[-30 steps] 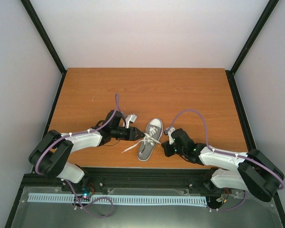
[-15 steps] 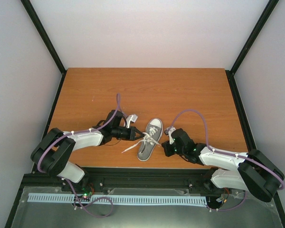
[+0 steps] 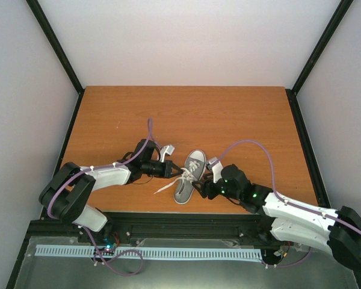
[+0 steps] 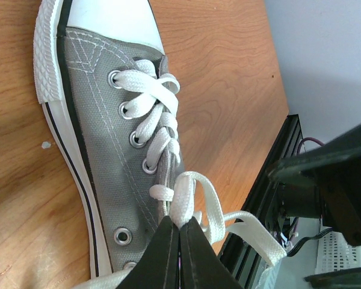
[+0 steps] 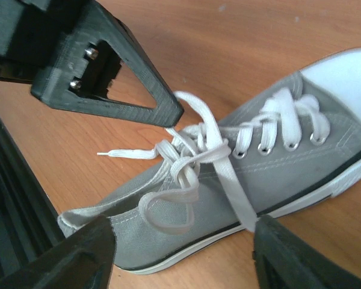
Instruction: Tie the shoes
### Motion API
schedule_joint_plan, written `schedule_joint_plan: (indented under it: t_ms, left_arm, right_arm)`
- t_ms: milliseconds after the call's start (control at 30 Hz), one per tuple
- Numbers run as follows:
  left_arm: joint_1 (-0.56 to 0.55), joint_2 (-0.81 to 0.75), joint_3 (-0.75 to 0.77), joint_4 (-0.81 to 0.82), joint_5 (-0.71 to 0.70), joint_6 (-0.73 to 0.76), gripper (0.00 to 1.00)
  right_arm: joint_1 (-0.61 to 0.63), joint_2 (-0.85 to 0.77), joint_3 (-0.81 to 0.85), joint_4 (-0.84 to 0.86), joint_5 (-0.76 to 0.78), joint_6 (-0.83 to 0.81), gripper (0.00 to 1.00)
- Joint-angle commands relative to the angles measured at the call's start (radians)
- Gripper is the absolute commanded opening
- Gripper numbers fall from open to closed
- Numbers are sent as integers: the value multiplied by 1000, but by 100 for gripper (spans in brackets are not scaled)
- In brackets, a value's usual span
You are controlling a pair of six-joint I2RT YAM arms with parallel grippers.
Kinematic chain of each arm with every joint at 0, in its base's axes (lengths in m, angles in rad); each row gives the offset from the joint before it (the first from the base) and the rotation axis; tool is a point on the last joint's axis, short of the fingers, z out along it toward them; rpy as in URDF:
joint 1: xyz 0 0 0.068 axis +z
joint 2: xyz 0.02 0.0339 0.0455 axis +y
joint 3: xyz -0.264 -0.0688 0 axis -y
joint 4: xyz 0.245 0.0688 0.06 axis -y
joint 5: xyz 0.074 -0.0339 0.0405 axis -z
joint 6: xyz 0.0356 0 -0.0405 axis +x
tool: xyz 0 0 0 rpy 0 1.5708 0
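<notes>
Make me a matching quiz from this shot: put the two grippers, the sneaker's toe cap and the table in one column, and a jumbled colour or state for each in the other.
Column one
1. left gripper
2. right gripper
3. toe cap
4. table

Column two
A. white
B. open wide
C. orange-brown wood
D. shut on the lace loop

Pairs: 1-D, 2-B, 3-A, 4-C

Grey canvas sneaker (image 3: 189, 176) sits upright on the wooden table (image 3: 186, 114), near its front edge, with its white toe cap pointing away and white laces (image 5: 192, 158) loosely looped.
</notes>
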Motion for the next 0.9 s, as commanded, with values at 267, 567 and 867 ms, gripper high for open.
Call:
schedule_joint_plan:
  t_ms: [267,567,867]
  left_arm:
    - [6,6,35,30,9,2,1]
    - [6,10,33,-14,-31,30,1]
    - [6,13,22,-28,-55,46,1]
  right_arm:
    - [92,218,117,5,136,-39,53]
    - [72,245,226,-92,257,-4,3]
    - [-71,365,262,-44,112,92,3]
